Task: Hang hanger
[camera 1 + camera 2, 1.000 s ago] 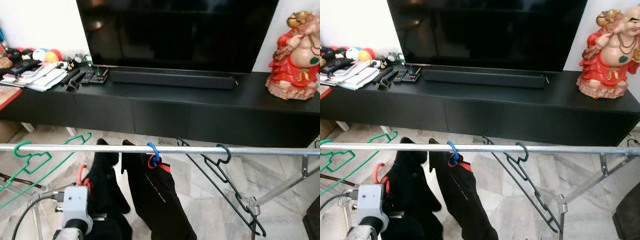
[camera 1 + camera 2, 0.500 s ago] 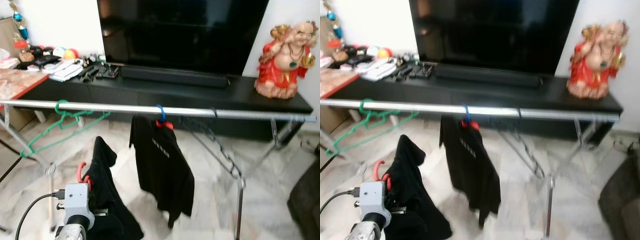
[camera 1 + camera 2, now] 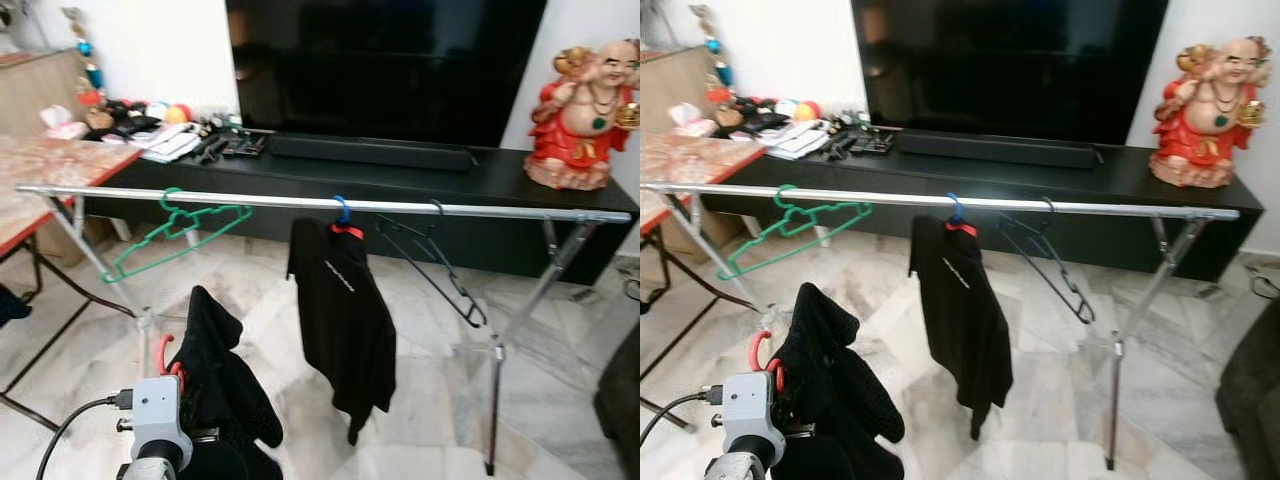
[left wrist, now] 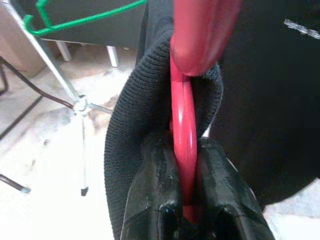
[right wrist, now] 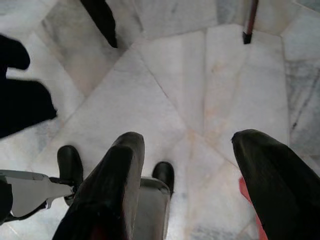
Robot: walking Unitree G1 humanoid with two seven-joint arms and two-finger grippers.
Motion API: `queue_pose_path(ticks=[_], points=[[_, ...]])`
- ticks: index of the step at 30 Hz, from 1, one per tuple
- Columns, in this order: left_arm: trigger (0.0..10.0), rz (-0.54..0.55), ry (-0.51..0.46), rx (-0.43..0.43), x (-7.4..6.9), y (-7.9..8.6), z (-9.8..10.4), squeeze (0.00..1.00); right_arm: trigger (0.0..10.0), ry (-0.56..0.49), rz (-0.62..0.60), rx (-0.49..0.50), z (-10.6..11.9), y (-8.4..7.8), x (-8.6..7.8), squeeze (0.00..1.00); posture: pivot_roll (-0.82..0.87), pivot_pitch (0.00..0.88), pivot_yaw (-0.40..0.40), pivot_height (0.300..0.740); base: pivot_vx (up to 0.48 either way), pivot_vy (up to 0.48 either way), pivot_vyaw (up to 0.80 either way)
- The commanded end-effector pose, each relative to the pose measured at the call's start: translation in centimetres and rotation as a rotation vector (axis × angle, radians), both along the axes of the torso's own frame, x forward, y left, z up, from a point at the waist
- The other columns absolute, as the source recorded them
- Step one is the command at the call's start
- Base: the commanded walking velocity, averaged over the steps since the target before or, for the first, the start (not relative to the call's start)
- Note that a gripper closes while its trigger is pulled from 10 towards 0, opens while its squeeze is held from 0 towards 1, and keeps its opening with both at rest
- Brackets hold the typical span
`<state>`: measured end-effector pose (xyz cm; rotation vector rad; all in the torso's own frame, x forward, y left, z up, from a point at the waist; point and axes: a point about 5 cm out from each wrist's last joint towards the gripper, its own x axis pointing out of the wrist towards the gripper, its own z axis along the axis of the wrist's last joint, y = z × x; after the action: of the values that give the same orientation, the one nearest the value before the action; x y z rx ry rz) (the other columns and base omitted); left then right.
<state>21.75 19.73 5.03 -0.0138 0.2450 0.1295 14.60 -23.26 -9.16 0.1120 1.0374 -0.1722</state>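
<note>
Holding red hanger (image 4: 182, 125) by its hook, left gripper (image 4: 186, 200) fingers clamped on it, lower left of head view. Draped black garment (image 3: 225, 385) hanging limp, likely swinging; plastic hook stiff, slippery. Right gripper (image 5: 187, 165) idling, fingers spread wide. Rail (image 3: 480, 210) ahead.

Rail (image 3: 500, 211) with three hangers

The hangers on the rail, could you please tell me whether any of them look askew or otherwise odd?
Yes. The green hanger and the black hanger both hang empty and tilted on the rail, slanting down to opposite sides. The blue hanger carries a black shirt that hangs straight.
</note>
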Motion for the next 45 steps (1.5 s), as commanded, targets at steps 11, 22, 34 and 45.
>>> queue_pose_path(ticks=[11,22,34,45], points=[[10.0,-0.016,-0.052,0.005,0.7,0.3,1.5,0.00,10.0,-0.007,0.005,0.021,0.0,0.6,0.3,0.00,0.02,0.028,-0.002,0.740,0.000,0.480,0.00],[10.0,-0.212,0.011,0.004,0.0,-0.2,0.7,0.00,10.0,-0.007,-0.003,0.019,0.0,0.6,0.3,0.00,0.01,0.029,0.000,0.740,0.000,0.480,0.00],[10.0,-0.331,0.105,0.126,-1.3,1.1,-0.2,0.00,10.0,-0.007,0.008,0.021,0.0,0.6,0.4,0.00,0.03,0.029,-0.004,0.740,0.000,0.456,0.00],[10.0,-0.354,0.115,0.120,-1.2,0.7,-0.3,0.00,10.0,-0.010,0.002,0.027,0.0,0.7,0.4,0.00,0.03,0.030,0.005,0.740,0.000,0.087,0.00]])
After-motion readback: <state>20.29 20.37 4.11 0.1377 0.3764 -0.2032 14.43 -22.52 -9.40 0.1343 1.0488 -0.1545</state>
